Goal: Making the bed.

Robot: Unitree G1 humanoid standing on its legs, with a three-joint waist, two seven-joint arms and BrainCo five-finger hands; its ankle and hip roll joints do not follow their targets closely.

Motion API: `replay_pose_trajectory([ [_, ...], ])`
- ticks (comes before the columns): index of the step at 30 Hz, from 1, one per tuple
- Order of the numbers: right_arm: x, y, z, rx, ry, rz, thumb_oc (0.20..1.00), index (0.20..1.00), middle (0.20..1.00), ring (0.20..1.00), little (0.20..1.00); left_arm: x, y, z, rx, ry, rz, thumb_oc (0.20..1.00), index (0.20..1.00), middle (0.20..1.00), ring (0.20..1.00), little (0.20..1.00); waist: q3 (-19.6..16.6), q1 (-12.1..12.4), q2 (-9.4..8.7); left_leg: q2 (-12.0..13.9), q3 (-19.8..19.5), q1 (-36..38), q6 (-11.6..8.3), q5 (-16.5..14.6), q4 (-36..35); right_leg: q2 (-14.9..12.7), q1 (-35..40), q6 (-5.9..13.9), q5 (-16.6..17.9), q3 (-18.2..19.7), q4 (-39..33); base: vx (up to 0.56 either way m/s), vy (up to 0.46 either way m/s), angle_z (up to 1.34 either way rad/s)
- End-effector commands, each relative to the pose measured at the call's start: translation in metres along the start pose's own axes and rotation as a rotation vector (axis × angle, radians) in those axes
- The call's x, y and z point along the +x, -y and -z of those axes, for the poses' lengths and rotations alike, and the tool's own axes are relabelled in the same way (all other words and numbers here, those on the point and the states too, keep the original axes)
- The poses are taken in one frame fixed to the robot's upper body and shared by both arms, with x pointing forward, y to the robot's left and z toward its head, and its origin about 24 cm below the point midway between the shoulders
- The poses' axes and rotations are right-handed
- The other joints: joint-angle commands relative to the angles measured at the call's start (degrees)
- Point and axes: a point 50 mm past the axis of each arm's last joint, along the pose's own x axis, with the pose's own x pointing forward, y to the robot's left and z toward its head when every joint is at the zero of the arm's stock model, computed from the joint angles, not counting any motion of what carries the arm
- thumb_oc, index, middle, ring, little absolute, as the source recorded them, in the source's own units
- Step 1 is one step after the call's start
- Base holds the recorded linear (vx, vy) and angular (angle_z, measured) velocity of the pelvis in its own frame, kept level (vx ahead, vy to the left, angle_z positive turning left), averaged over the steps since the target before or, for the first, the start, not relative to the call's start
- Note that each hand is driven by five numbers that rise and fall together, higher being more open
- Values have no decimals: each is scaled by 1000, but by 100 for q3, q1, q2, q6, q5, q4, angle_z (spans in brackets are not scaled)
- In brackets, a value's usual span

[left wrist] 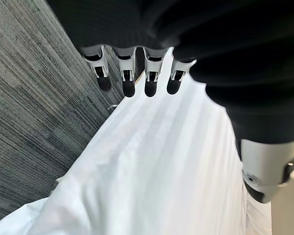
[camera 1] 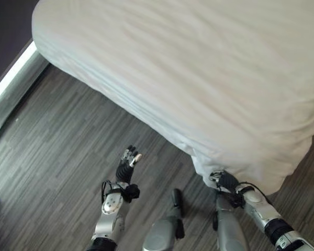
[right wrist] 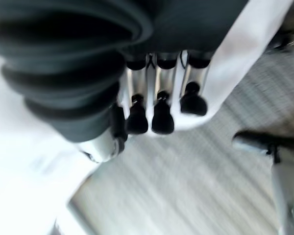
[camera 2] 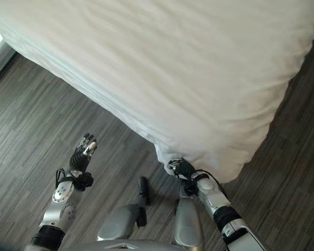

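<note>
The bed takes up most of the head views, lying at a slant, its near corner pointing toward the robot's right side. A white striped sheet covers the whole top, mostly smooth with shallow ripples. Along the near long edge the sheet hangs down the side in fine horizontal creases. At the near corner the cloth bunches into a loose fold that droops toward the floor.

The floor is dark grey wood-look planking and runs along the near edge of the bed. A pale skirting strip borders the floor on the robot's left, beside the bed's far left corner.

The right hand is at the drooping fold under the bed's near corner, touching the cloth. In the right wrist view its fingers are bent with their dark tips against the white cloth; whether they actually clamp the sheet cannot be told.

The left hand is held over the bare floor, apart from the near edge of the bed and touching nothing. In the left wrist view its fingers stand in a loose row, relaxed and spread, with the sheet beyond them and nothing in the hand.
</note>
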Motion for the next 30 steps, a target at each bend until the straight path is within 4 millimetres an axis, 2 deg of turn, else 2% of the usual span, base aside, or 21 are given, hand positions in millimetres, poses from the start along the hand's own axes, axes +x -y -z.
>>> replay_pose_trajectory([
  [1,-5,47,-25,136,88,233,200,200,200,200,200,10,3,-25,-7,114,55,1000,1000,1000,1000,1000,-250,95,-82,7,-268,-551,-176,396,39,-446,12,273,176,-207,104,23,19,25],
  [2,-14,72,-18,188,60,339,200,200,200,200,200,10,3,-25,1,108,62,1000,1000,1000,1000,1000,-253,98,-37,2,-294,-547,-175,365,39,-448,23,280,142,-212,104,8,4,17],
  [3,-22,87,-12,205,42,397,200,200,200,200,200,10,3,-25,0,109,66,1000,1000,1000,1000,1000,-270,95,-24,-2,-291,-581,-177,386,39,-446,-15,274,157,-199,104,52,-2,12],
  [4,-48,122,17,223,-60,555,200,200,200,200,200,9,1,-25,12,105,66,1000,1000,1000,1000,1000,-280,32,-16,1,-312,-548,-180,336,39,-435,34,272,106,-211,104,30,-17,4],
  [5,-59,131,31,233,-108,593,200,200,200,200,200,9,-1,-26,18,105,63,1000,1000,1000,1000,1000,-290,-7,-32,0,-311,-568,-179,356,39,-427,11,262,124,-198,104,32,-16,6],
  [6,-59,131,32,233,-109,594,200,200,200,200,200,9,-1,-26,18,104,64,1000,1000,1000,1000,1000,-297,1,-29,0,-312,-569,-179,354,39,-427,11,262,122,-199,104,21,-16,4],
  [7,-94,153,69,320,-196,725,200,200,200,200,200,8,-4,-29,23,114,55,1000,1000,1000,1000,1000,-298,-134,-54,-1,-327,-539,-176,321,39,-413,32,255,103,-172,104,33,-21,1],
  [8,-107,159,82,353,-228,780,200,200,200,200,200,8,-7,-31,26,123,47,1000,1000,1000,1000,1000,-305,-194,-78,1,-333,-543,-175,313,39,-409,20,249,102,-156,104,31,-22,4],
  [9,-107,159,82,353,-228,780,200,200,200,200,200,8,-7,-31,26,123,47,1000,1000,1000,1000,1000,-305,-194,-78,1,-333,-543,-175,313,39,-409,20,249,102,-156,104,16,-26,3],
  [11,-143,166,120,435,-321,887,200,200,200,200,200,7,-10,-36,37,141,41,1000,1000,1000,1000,1000,-321,-328,-131,6,-345,-553,-174,295,39,-390,6,236,79,-121,104,5,-24,0],
  [12,-160,156,149,470,-403,890,200,200,200,200,200,9,-11,-39,33,155,29,1000,1000,1000,1000,1000,-312,-461,-213,27,-328,-561,-174,295,39,-370,-10,219,78,-83,104,-6,-50,2],
  [14,-188,141,185,541,-508,927,200,200,200,200,200,10,-9,-41,33,160,29,1000,1000,1000,1000,1000,-308,-580,-316,42,-304,-542,-173,283,39,-332,3,203,69,-42,104,-11,-49,-3],
  [16,-205,127,207,567,-597,927,200,200,200,200,200,8,-12,-39,30,152,26,1000,1000,1000,1000,1000,-302,-656,-381,70,-288,-507,-171,276,39,-303,30,194,56,-18,104,-2,-30,-17],
  [17,-205,127,207,567,-598,927,200,200,200,200,200,7,-12,-39,31,151,26,1000,1000,1000,1000,1000,-303,-652,-385,70,-286,-501,-171,274,39,-303,35,193,54,-17,104,4,-18,-10],
  [20,-224,110,229,645,-688,943,200,200,200,200,200,3,-19,-36,33,134,8,1000,1000,1000,1000,1000,-380,-726,-530,142,-182,-340,-181,229,39,-218,125,187,30,-15,104,16,-29,-20],
  [23,-236,121,228,666,-674,1020,200,200,200,200,200,0,-24,-34,39,121,0,1000,1000,1000,1000,1000,-449,-694,-581,163,-88,-167,-184,187,39,-213,307,185,-29,-119,104,59,-17,-28],
  [24,-230,141,210,688,-557,1088,200,200,200,200,200,0,-27,-35,44,121,-9,1000,1000,1000,1000,1000,-536,-718,-598,154,-90,8,-174,87,39,-223,497,204,-100,-176,104,73,10,-23],
  [25,-229,141,210,689,-556,1089,200,200,200,200,200,0,-27,-35,43,122,-9,1000,1000,1000,1000,1000,-521,-720,-600,151,-89,2,-173,117,39,-226,492,199,-75,-174,104,82,29,-6],
  [26,-220,157,192,702,-430,1135,200,200,200,200,200,0,-28,-36,40,128,-26,1000,1000,1000,1000,1000,-564,-746,-611,154,-72,99,-174,91,39,-239,596,206,-91,-196,104,28,21,4],
  [28,-191,172,154,638,-235,1111,200,200,200,200,200,2,-31,-37,45,138,-57,1000,1000,1000,1000,1000,-656,-759,-644,161,-60,281,-169,31,39,-239,783,205,-136,-202,107,71,24,0],
  [30,-158,179,98,522,15,1034,200,200,200,200,200,1,-33,-37,50,143,-88,1000,1000,1000,1000,1000,-778,-756,-679,175,-62,475,-160,-3,39,-233,974,200,-187,-202,129,85,11,0],
])
